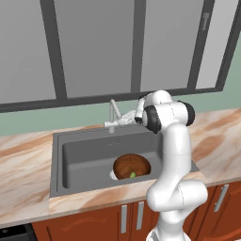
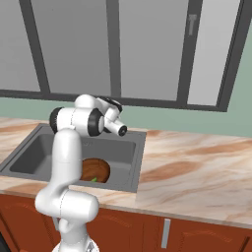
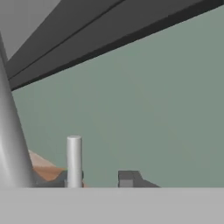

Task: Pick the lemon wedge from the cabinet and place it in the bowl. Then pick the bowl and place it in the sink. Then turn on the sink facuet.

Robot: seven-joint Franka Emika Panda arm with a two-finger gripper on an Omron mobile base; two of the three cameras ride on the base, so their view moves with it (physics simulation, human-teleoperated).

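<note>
Bowl sits inside the sink, near the front right corner of the basin, upright, and we see the lemon wedge as a small green-yellow bit at its front edge; from the right base view the bowl is partly hidden behind our arm, wedge just showing at its near edge. Our gripper is up at the back rim of the sink, right beside the sink facuet, reaching toward its base from the right. In the hand view we get the faucet's small upright lever just left of the gripper, with the spout a thick grey column at the left edge. Fingertips stand apart with the lever at the left one; we can't tell if it touches. Marble counter runs either side of the sink
</note>
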